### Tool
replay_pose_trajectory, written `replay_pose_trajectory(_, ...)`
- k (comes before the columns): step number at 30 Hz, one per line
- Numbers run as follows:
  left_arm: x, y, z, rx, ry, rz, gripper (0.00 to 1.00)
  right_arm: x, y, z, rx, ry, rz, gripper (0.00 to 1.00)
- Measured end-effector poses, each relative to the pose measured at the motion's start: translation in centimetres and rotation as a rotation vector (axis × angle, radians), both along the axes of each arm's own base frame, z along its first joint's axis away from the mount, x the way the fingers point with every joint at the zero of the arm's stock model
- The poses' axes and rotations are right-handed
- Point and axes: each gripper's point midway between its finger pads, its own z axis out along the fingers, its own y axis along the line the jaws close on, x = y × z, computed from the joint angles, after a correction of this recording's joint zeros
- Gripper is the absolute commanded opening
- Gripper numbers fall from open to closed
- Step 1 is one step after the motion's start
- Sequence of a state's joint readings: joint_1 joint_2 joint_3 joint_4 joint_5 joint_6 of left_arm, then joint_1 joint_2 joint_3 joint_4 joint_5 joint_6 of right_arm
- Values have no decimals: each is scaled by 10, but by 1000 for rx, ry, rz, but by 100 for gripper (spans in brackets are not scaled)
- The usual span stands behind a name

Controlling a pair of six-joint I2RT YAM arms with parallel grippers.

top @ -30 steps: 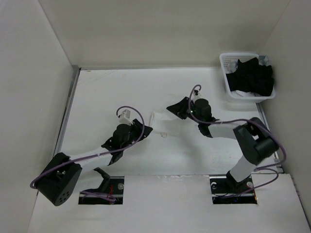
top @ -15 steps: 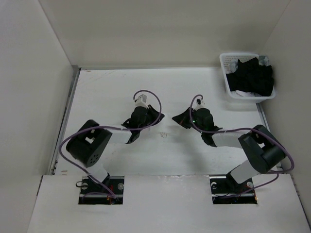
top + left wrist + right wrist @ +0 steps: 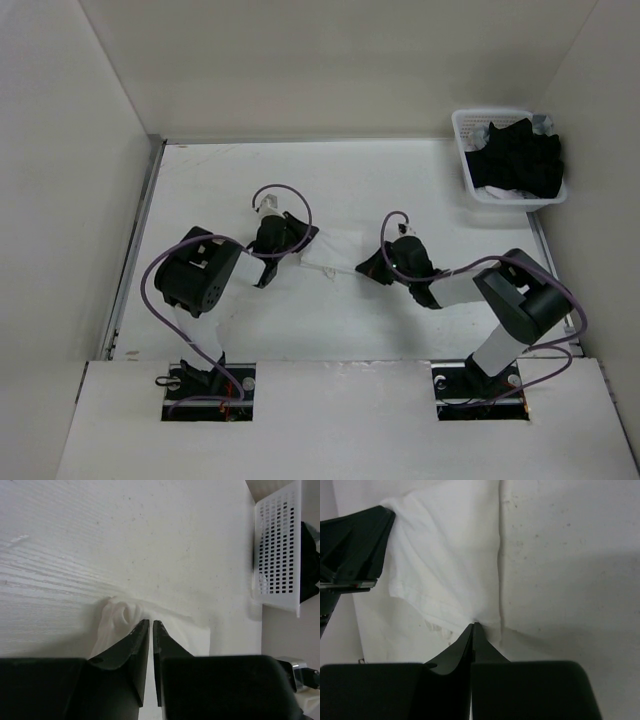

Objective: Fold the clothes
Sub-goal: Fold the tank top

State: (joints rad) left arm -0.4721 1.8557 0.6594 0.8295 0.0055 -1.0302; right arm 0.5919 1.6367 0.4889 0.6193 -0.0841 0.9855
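Far-right corner of tabletop (image 3: 220, 180) blocked: white lattice basket (image 3: 463, 150), heaped with black garments (image 3: 520, 160). Middle barred: white camisole (image 3: 335, 250) stretched between left gripper (image 3: 303, 243) and right gripper (image 3: 368, 266), only the right pinching it, arms trailing to near edge. Open: far edge strip, far-left corner, near edge between arm bases. Walls (image 3: 60, 200) close left, far, right sides.

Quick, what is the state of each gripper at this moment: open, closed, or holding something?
Left gripper: slightly open, at a bunched edge of the white camisole.
Right gripper: closed, pinching the hem of the white camisole.
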Motion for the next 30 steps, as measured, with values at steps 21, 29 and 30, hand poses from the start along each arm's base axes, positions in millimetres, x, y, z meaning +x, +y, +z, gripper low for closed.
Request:
replay_pose_trajectory(21,-44,64,59,-159,-110,105,48,-12,-18,124,19,-303,-2,33)
replay_pose_trajectory(29,-76,90,78,-8,-187,122,52,-11,-62,130,-108,-439,-107,46)
replay_pose_trajectory(30,-81,94,79,30,-190,128,53,-12,-68,125,-130,-444,-124,48)
